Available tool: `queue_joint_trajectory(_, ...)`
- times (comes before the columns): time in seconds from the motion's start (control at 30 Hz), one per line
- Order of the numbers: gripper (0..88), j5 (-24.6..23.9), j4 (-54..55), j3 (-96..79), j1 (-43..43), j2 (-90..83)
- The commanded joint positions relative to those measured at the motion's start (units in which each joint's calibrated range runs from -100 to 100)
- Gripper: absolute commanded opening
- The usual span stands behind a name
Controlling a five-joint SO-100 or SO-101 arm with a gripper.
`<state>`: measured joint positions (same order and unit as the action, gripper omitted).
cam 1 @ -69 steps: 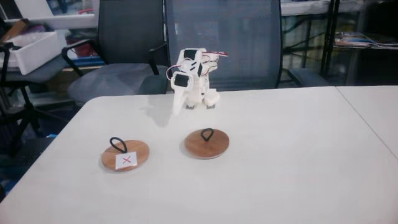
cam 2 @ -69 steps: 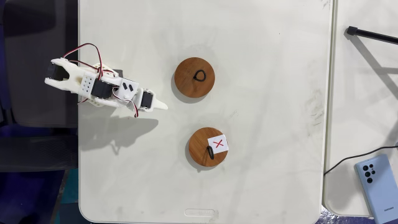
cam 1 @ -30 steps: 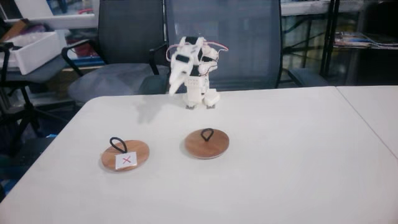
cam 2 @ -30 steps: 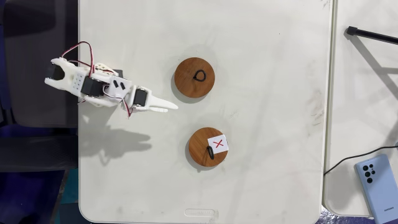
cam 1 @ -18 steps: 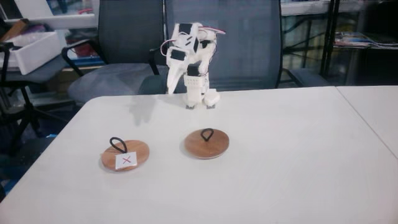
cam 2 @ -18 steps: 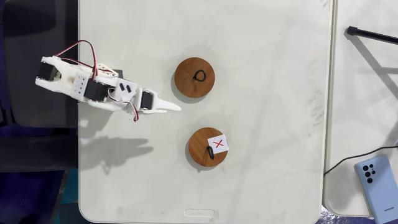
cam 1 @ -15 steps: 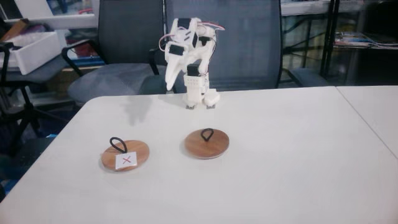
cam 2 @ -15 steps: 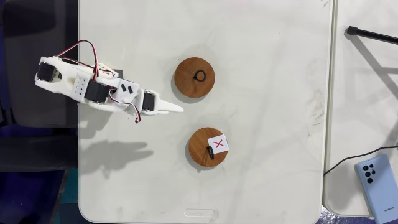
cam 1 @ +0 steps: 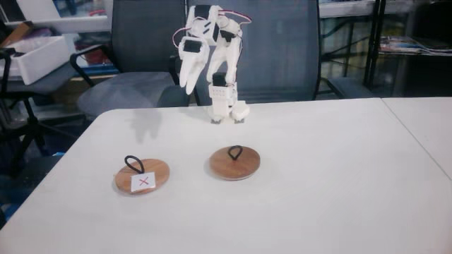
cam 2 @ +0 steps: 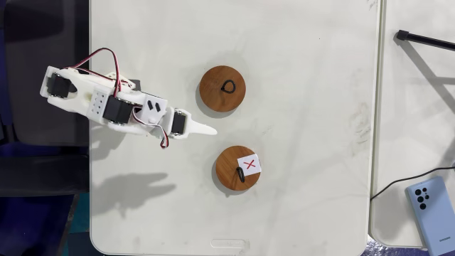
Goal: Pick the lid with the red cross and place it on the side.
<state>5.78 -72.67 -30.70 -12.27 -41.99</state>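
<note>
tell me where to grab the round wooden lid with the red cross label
Grip the black loop handle of the flat round brown wooden lid with the red cross label, coming down from above. The disc lies flat on the white table, so its edge offers little; the loop stands up, probably the easiest hold for the white gripper.

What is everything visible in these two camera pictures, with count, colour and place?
Round brown wooden lid with a black loop and a white label bearing a red cross: one, on the white table, nearer the camera-side edge in the front fixed view.
Plain round brown wooden lid with a black loop: one, beside the labelled lid, apart from it.
Light blue phone: one, on the neighbouring table, lower right from above.
Black cable: one, upper right from above.
Dark office chairs: two, behind the table.
White robot arm: one, raised above the table; gripper pointed between the lids, touching neither.
</note>
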Motion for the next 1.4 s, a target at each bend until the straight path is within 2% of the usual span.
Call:
queue_joint_trajectory(0.0, 24.3, -1.51, -1.16, 5.31, -0.34, 6.59)
queue_joint_trajectory(0.17, 24.3, -2.19, -1.25, 13.29, -0.86, 17.49)
queue_joint_trajectory(0.33, 24.3, -2.24, -1.33, 22.45, -2.81, 21.16)
queue_joint_trajectory(0.57, 24.3, -2.19, -1.76, 29.88, -10.16, 29.25)
queue_joint_trajectory(0.77, 24.3, -2.63, -7.23, 34.87, -14.97, 37.35)
queue_joint_trajectory(1.07, 24.3, -4.44, -8.09, 40.94, -15.64, 44.85)
queue_joint_trajectory(1.37, 24.3, -4.73, -14.84, 49.28, -15.57, 51.41)
